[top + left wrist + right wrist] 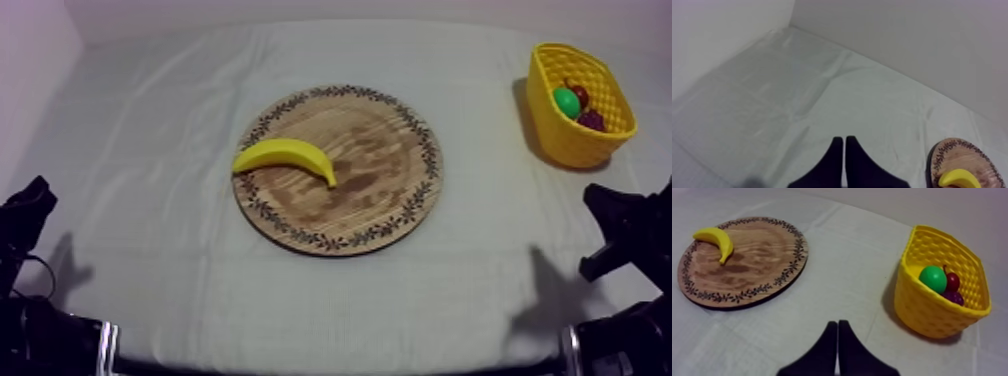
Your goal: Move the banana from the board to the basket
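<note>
A yellow banana (286, 157) lies on the left part of the round wooden board (380, 200) in the middle of the table, its left end reaching the patterned rim. The yellow basket (560, 135) stands at the far right. My left gripper (30, 200) rests low at the left edge, far from the board; in its wrist view the fingers (844, 150) lie together as a narrow wedge, with the banana (959, 178) and board (952, 152) off to the side. My right gripper (610, 215) is raised at the right, shut, its wedge (838, 330) between board (762, 278) and basket (932, 313).
Inside the basket sit a round green fruit (933, 279), a small red fruit (953, 281) and dark grapes (953, 296). Grey-white cloth (150, 130) covers the table around the board. A pale wall (922, 45) rises behind the table's far edge.
</note>
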{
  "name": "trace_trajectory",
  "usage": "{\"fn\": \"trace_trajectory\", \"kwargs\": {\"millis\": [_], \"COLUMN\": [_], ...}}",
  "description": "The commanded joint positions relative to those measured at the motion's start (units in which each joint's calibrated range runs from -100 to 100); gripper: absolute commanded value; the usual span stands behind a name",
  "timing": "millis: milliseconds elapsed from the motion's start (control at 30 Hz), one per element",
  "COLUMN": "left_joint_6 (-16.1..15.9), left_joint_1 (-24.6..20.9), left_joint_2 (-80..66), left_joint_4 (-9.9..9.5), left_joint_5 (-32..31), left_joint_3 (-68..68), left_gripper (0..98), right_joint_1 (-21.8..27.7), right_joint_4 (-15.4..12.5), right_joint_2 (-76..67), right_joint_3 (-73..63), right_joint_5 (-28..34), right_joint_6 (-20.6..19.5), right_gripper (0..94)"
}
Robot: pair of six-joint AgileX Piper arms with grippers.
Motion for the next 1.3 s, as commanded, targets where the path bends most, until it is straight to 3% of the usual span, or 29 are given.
{"fn": "trace_trajectory", "kwargs": {"millis": [0,200,633,967,1267], "left_joint_6": [0.01,0.0,0.0,-0.02,-0.02], "left_joint_1": [0.0,0.0,0.0,0.0,0.0], "left_joint_2": [0.04,0.04,0.04,0.04,0.04], "left_joint_4": [-0.02,-0.02,-0.02,-0.02,-0.02], "left_joint_5": [0.0,0.0,0.0,0.0,0.0], "left_joint_3": [0.0,0.0,0.0,0.0,0.0], "left_gripper": [0.1,0.1,0.1,0.1,0.1], "right_joint_1": [-0.04,0.97,-0.69,-1.7,-7.83], "right_joint_4": [-0.73,-6.39,-19.32,-22.36,-20.2], "right_joint_2": [1.15,11.3,34.05,52.34,67.55], "right_joint_3": [-0.71,-11.62,-43.69,-64.41,-71.03], "right_joint_5": [-0.52,0.26,11.29,19.59,21.96], "right_joint_6": [1.53,7.74,17.77,19.93,20.58], "right_gripper": [0.6,0.6,0.8,0.7,0.9]}}
